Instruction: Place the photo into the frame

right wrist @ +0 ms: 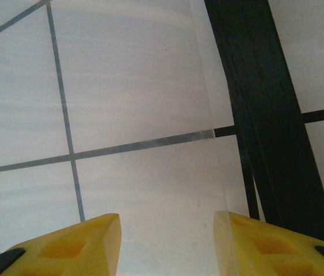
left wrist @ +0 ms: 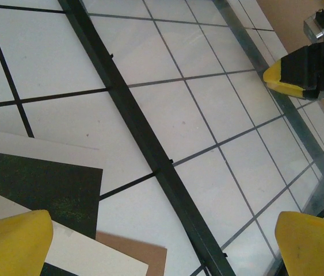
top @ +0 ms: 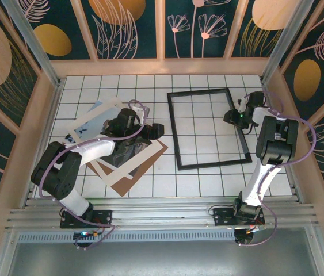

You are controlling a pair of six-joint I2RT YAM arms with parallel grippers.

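My right gripper (right wrist: 167, 241) hangs just above the frame (top: 173, 129), at its right-hand rail. The yellow fingers (right wrist: 87, 244) are apart with nothing between them, so it is released. My left gripper (left wrist: 162, 253) is spread wide and also grips nothing. It is well above the table between the frame's left rail and a pile of flat sheets.

The frame lies flat on the white tiled table (top: 202, 184), right of centre. The grid lines show through its middle.

The photo (top: 94, 119) lies in that pile to the left, well apart from the frame. Its pale blue sky shows through a white mat border (top: 76, 133) lying over it. A brown backing board (top: 145, 172) sits at the bottom.

I judge the step is seating the clear sheet in the frame. The print is thin, so I should later work a finger under a free edge and take the paper alone, not the mat or board. My right arm should clear the frame first.
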